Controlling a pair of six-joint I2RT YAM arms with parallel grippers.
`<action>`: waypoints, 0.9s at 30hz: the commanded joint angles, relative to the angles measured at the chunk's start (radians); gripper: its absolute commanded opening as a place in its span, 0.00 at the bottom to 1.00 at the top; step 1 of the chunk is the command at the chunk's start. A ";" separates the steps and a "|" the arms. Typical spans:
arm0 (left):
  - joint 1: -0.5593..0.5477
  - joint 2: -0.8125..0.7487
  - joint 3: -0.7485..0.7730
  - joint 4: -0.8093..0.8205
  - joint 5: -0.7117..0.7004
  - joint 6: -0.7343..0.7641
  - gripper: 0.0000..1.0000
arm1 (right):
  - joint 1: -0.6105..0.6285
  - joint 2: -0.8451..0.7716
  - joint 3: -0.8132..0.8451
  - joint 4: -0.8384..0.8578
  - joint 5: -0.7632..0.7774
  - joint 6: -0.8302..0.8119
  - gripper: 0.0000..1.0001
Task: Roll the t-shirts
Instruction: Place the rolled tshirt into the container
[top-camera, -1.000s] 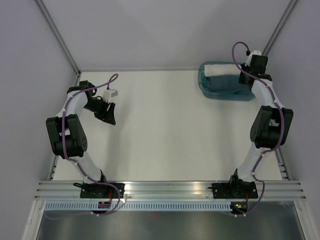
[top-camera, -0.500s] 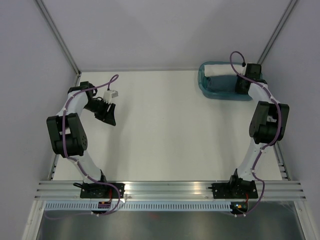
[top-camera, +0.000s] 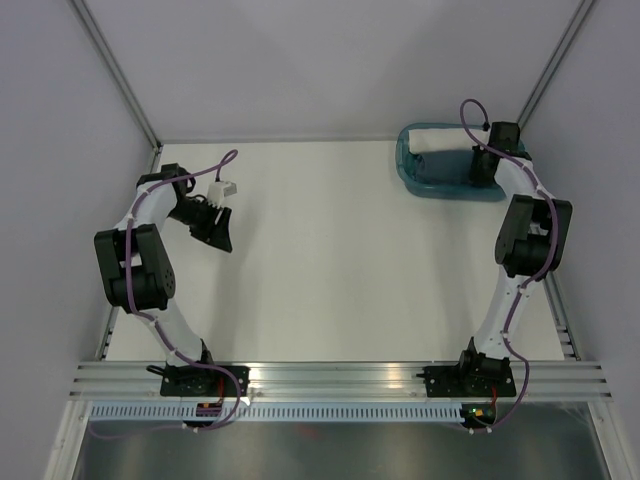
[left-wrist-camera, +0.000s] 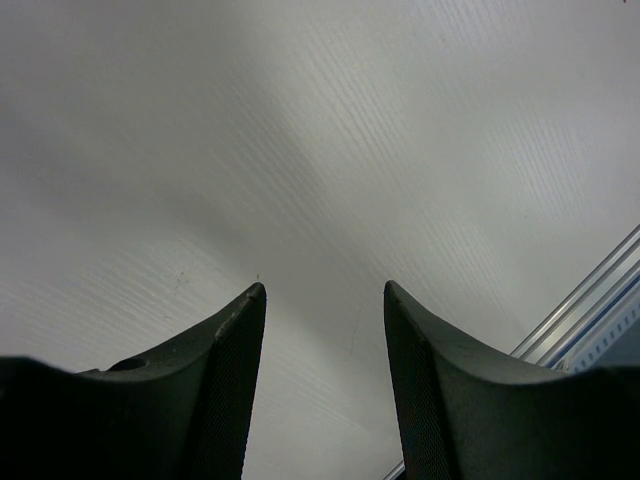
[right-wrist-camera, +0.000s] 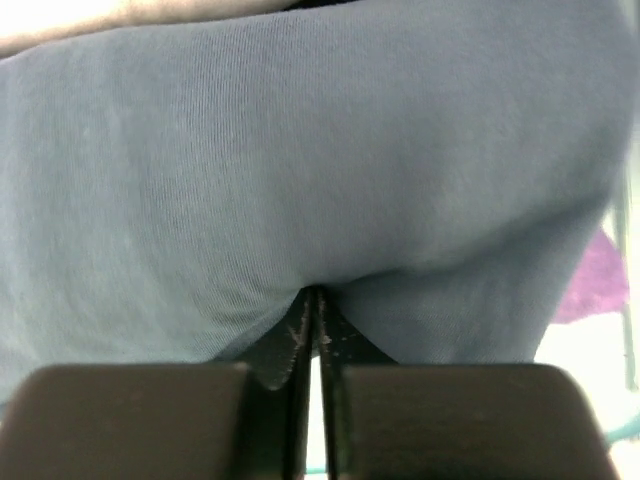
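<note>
T-shirt, slate-blue, lies in the teal basket at the far right corner of the tabletop. Right gripper presses into it, jaws all but clenched; we cannot confirm a pinch. Left gripper hangs released, empty, aside, presumably to leave mid-tabletop open for rolling. Basket walls crowd the reach.
</note>
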 joint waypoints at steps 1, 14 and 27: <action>0.006 -0.001 0.016 -0.004 0.022 0.033 0.57 | -0.010 -0.117 0.004 0.024 0.037 -0.021 0.22; 0.008 -0.141 -0.034 0.047 -0.024 -0.058 1.00 | -0.040 -0.542 -0.310 0.071 0.258 0.025 0.98; 0.016 -0.359 -0.191 0.140 -0.070 -0.137 1.00 | -0.060 -1.208 -0.966 0.153 0.340 0.260 0.98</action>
